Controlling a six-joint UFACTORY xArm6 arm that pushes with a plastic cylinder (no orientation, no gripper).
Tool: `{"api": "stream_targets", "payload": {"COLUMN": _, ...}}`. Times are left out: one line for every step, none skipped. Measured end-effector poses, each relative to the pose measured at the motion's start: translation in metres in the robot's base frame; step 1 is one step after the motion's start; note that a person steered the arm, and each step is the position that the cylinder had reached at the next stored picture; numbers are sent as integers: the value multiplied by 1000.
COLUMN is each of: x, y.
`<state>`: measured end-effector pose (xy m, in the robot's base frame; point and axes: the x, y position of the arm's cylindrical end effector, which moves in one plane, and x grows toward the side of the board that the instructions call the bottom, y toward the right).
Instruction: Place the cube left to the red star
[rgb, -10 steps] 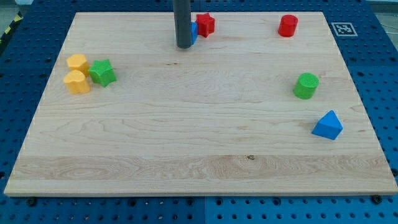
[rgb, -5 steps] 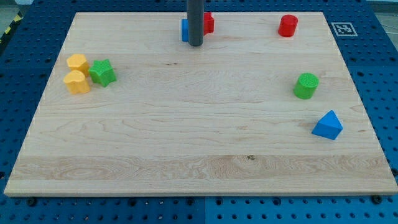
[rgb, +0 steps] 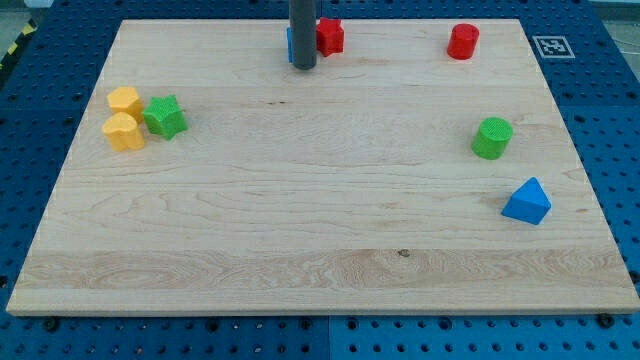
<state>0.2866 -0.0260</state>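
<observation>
The red star (rgb: 331, 36) sits near the view's top edge of the wooden board (rgb: 320, 220), at about the centre. The blue cube (rgb: 290, 44) lies just to the star's left, and the dark rod hides most of it; only a thin blue strip shows at the rod's left side. My tip (rgb: 303, 66) rests on the board directly in front of the cube, on its bottom side, at or very close to it. Whether the cube touches the star cannot be told.
A red cylinder (rgb: 463, 41) stands at the top right, with a green cylinder (rgb: 492, 138) and a blue triangular block (rgb: 527, 202) at the right. Two yellow blocks (rgb: 125, 101) (rgb: 124, 131) and a green star (rgb: 164, 116) cluster at the left. A printed marker (rgb: 553, 46) lies off the board's top right corner.
My tip swung right and then back left, ending slightly higher in the view. The blue cube, first showing on the rod's right side, now shows only on its left. The red star has barely moved.
</observation>
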Motion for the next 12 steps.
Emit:
{"api": "stream_targets", "payload": {"x": -6, "y": 0}}
{"api": "stream_targets", "payload": {"x": -16, "y": 0}}
{"api": "stream_targets", "payload": {"x": -13, "y": 0}}
{"api": "stream_targets", "payload": {"x": 7, "y": 3}}
{"api": "stream_targets", "payload": {"x": 9, "y": 16}}
{"api": "stream_targets", "payload": {"x": 9, "y": 32}}
{"api": "stream_targets", "payload": {"x": 9, "y": 54}}
{"api": "stream_targets", "payload": {"x": 9, "y": 60}}
{"api": "stream_targets", "payload": {"x": 9, "y": 71}}
{"api": "stream_targets", "payload": {"x": 13, "y": 89}}
{"api": "stream_targets", "payload": {"x": 13, "y": 105}}
{"api": "stream_targets", "payload": {"x": 14, "y": 124}}
